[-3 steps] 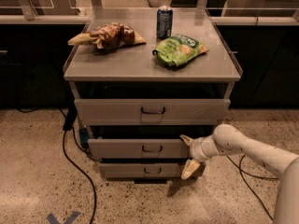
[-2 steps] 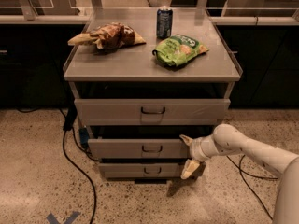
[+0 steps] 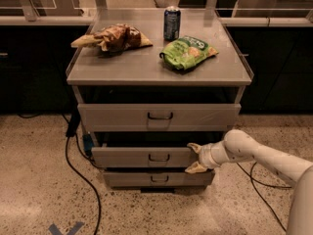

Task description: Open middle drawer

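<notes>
The middle drawer is a light-grey flat front with a small dark wire handle at its centre. It sits between the taller top drawer and the low bottom drawer, with a dark gap above it. My gripper is at the right end of the middle drawer's front, right of the handle. It is open. One fingertip is at the front's upper edge and the other is at its lower edge. My white arm comes in from the right.
On the cabinet top lie a brown snack bag, a dark can and a green chip bag. Black cables hang and trail on the speckled floor to the left. Dark counters stand behind.
</notes>
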### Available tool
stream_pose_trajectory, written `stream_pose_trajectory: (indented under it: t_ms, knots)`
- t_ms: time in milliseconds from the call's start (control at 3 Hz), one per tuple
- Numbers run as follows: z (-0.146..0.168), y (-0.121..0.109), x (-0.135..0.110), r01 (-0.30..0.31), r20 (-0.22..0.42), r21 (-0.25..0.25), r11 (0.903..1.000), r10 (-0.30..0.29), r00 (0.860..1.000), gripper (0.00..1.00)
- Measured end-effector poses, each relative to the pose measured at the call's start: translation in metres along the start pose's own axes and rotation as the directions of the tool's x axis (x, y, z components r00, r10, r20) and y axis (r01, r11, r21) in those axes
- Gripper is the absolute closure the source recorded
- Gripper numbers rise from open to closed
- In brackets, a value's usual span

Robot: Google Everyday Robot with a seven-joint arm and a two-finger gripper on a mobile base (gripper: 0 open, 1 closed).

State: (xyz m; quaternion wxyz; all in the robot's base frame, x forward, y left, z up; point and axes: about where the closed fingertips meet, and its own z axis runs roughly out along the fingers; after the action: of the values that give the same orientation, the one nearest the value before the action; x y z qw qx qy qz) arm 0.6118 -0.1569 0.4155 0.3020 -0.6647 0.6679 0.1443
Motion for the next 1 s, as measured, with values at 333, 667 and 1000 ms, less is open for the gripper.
stream_pose_trajectory:
  t_ms: [333, 667, 1000]
  knots:
    - [0.0, 0.0, 0.0, 0.0, 0.0, 0.0, 1.0, 0.0, 1.0, 0.74]
    - [0.0001, 0.0, 0.0, 0.0, 0.0, 0.0, 1.0, 0.0, 1.0, 0.97]
    - [0.0001, 0.0001, 0.0, 0.0, 0.0, 0.0, 1.0, 0.0, 1.0, 1.0]
